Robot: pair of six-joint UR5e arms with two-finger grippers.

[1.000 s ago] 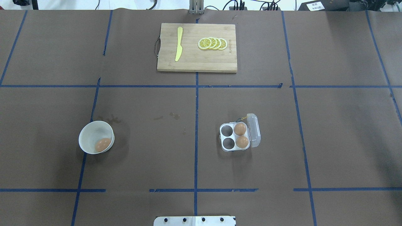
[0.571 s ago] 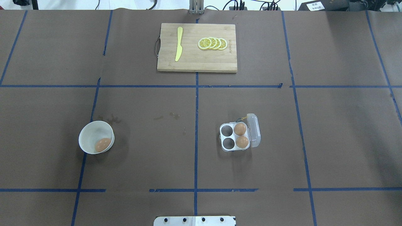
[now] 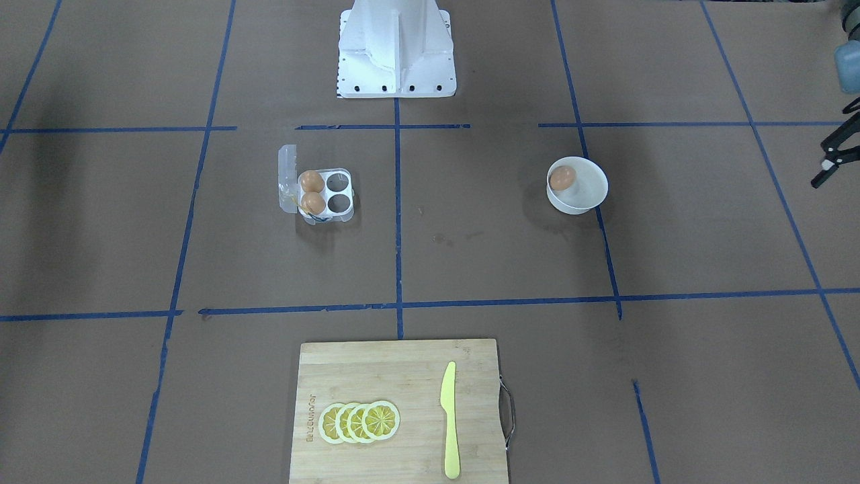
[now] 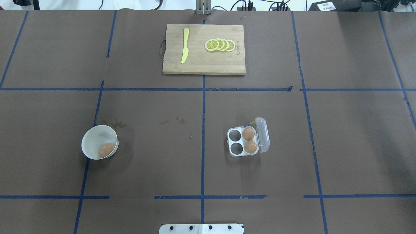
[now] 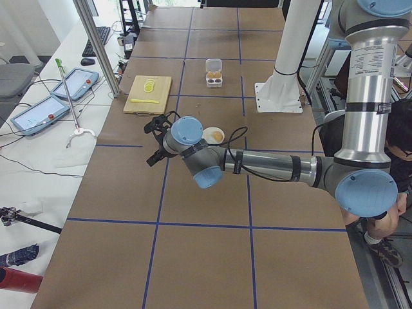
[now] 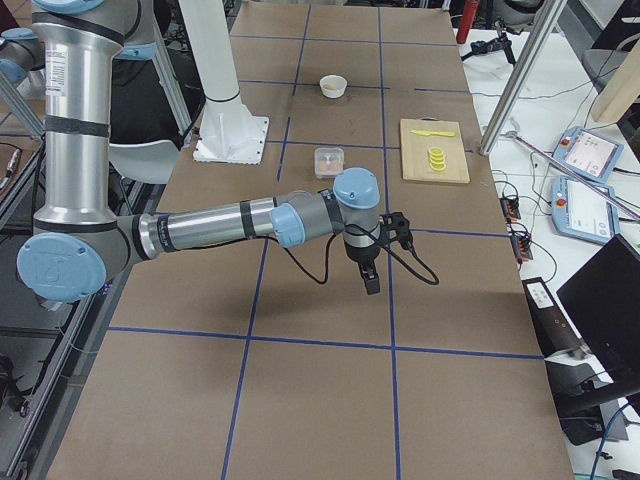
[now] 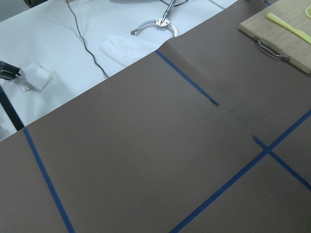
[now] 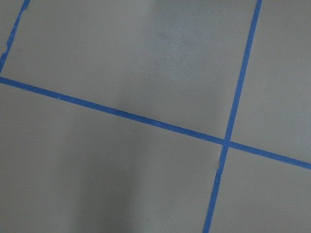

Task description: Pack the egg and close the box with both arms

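The egg (image 4: 106,149) lies in a round white bowl (image 4: 94,133) on the left of the table; it also shows in the front-facing view (image 3: 562,177). The box (image 4: 241,142) stands right of centre with its clear lid (image 4: 263,135) open. Two brown eggs (image 4: 248,133) fill its two right cells, and its two left cells are empty. Neither arm shows in the overhead view. My left gripper (image 3: 821,165) hangs at the front-facing view's right edge with its fingers apart, far from the bowl. My right gripper (image 6: 372,280) shows only in the exterior right view, and it is open.
A bamboo cutting board (image 4: 201,65) lies at the far middle with a yellow knife (image 4: 185,45) and lemon slices (image 4: 220,45) on it. The white pedestal base (image 3: 396,60) stands at the robot's side. Blue tape lines cross the brown table cover.
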